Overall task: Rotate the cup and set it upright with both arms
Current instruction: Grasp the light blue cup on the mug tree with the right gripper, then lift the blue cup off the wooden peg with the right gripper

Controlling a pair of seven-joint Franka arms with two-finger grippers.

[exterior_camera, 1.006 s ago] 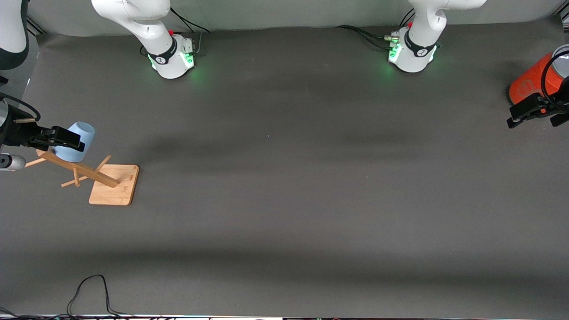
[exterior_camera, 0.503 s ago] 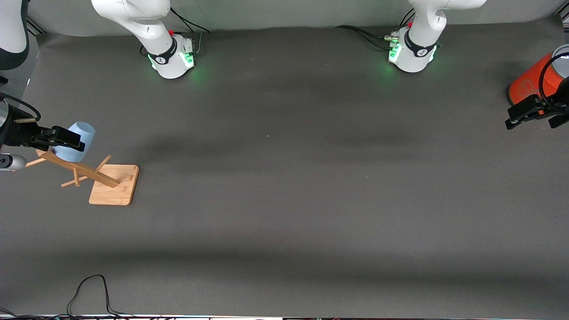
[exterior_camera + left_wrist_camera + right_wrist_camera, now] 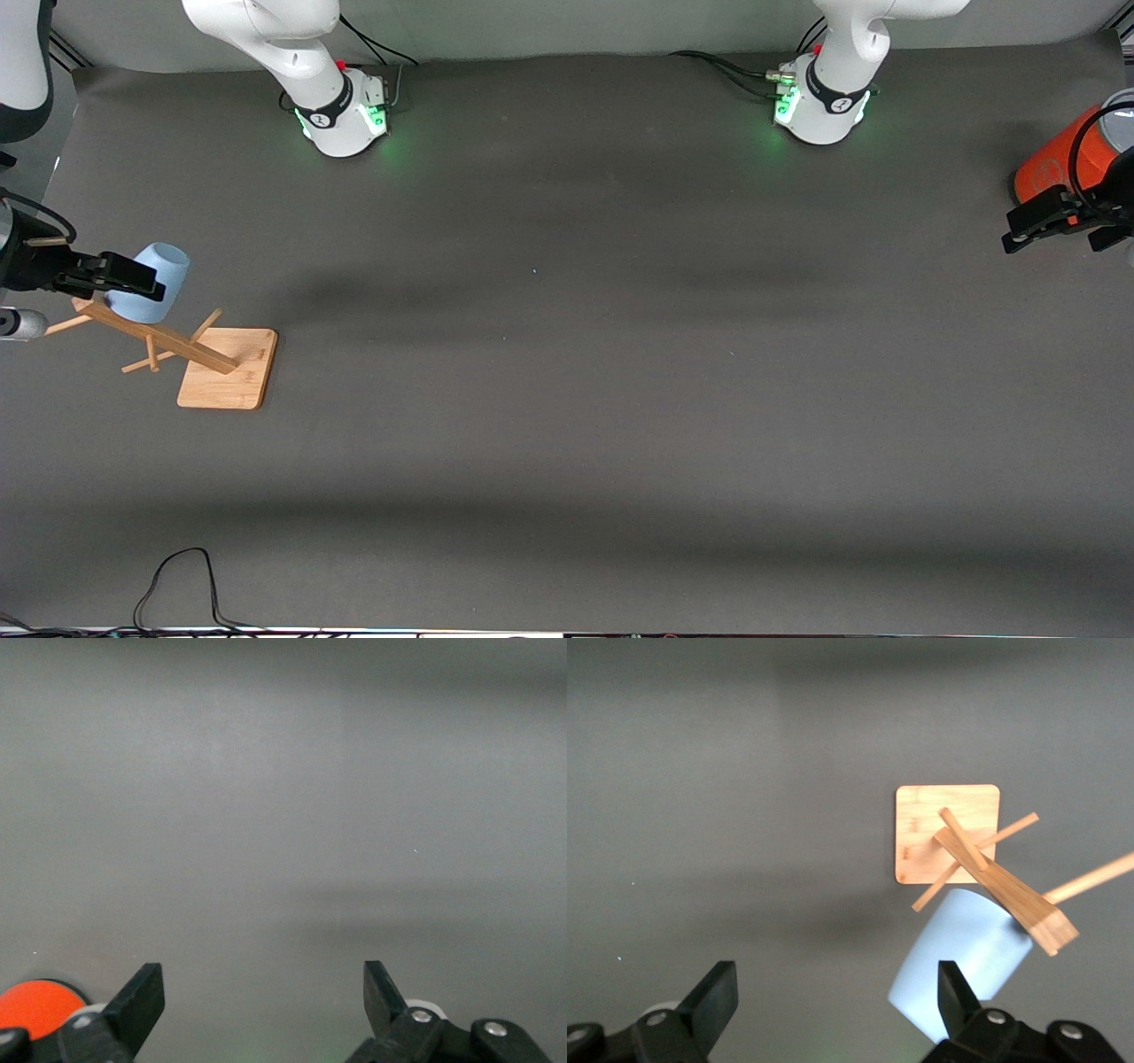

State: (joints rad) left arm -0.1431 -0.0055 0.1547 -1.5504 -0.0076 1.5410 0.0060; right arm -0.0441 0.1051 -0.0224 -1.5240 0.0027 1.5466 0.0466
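The pale blue cup hangs tilted on a peg of a wooden rack at the right arm's end of the table. It also shows in the right wrist view under the rack's post. My right gripper is open at the cup's side, high by the rack's top. In the right wrist view the right gripper has one finger over the cup's edge, and most of the cup lies outside the jaws. My left gripper is open and empty at the left arm's end, also seen in its wrist view.
A large orange cylinder with a grey top stands beside the left gripper and shows in the left wrist view. A black cable lies near the table's front edge. The table is a dark grey mat.
The right gripper has drawn back a little from the cup toward the table's end. The left gripper has shifted slightly toward the table's middle. The cup has not moved.
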